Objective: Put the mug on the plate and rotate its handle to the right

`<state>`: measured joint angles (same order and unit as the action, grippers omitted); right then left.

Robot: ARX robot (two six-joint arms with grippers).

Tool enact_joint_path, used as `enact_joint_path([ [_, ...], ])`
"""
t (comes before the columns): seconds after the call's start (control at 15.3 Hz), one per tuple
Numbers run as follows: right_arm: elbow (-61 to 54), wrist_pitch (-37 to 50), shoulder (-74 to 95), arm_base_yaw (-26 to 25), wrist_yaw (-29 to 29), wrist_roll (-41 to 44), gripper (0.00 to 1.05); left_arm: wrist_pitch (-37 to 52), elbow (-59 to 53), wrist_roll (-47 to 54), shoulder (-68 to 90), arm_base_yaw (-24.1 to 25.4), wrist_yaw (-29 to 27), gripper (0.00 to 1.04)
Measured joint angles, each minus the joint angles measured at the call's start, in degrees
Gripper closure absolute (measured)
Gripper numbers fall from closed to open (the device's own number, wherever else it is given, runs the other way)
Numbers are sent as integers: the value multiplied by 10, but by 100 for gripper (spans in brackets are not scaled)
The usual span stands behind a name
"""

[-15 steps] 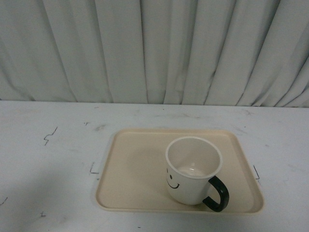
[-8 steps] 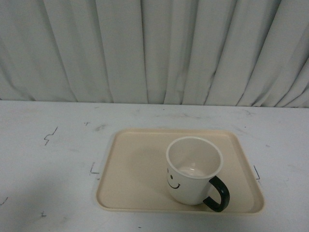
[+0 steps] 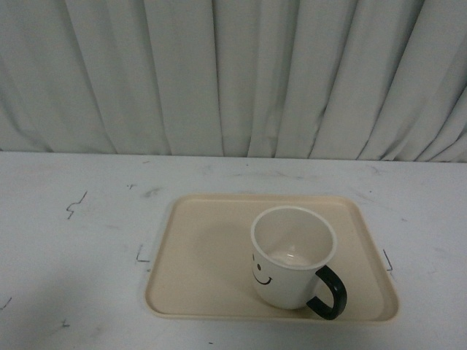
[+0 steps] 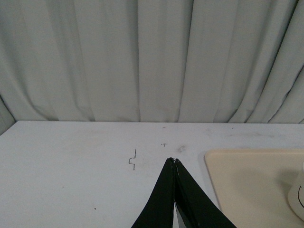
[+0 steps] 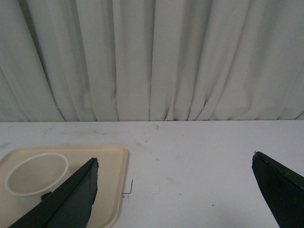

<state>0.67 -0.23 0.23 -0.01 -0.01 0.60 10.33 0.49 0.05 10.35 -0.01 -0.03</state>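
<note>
The cream-white mug (image 3: 293, 255) with a black smiley face stands upright on the beige plate (image 3: 197, 248), in its near right part. Its black handle (image 3: 328, 293) points to the near right. Neither arm shows in the front view. In the left wrist view my left gripper (image 4: 175, 161) is shut and empty above the table, left of the plate (image 4: 247, 175); only an edge of the mug (image 4: 298, 199) shows. In the right wrist view my right gripper (image 5: 175, 160) is open and empty, to the right of the plate (image 5: 111, 166) and mug (image 5: 35, 175).
A white table (image 3: 80, 277) with small black corner marks (image 3: 75, 204) lies under the plate. A pleated grey-white curtain (image 3: 233, 73) hangs along the far edge.
</note>
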Motion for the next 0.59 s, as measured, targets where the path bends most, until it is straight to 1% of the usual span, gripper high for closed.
enact_joint_path([
  [0.07, 0, 0, 0, 0, 0, 0, 6, -17, 0, 0, -12, 0, 0, 103],
  [0.13, 0, 0, 0, 0, 0, 0, 6, -96, 0, 0, -64, 0, 2, 103],
  [0.2, 0, 0, 0, 0, 0, 0, 6, -96, 0, 0, -99, 0, 1, 103],
  [0.33, 0, 0, 0, 0, 0, 0, 6, -108, 0, 0, -99, 0, 0, 103],
  [0.39, 0, 0, 0, 0, 0, 0, 6, -107, 0, 0, -99, 0, 1, 96],
  [0.52, 0, 0, 0, 0, 0, 0, 6, -106, 0, 0, -99, 0, 0, 71],
  [0.59, 0, 0, 0, 0, 0, 0, 6, -106, 0, 0, -99, 0, 0, 62],
])
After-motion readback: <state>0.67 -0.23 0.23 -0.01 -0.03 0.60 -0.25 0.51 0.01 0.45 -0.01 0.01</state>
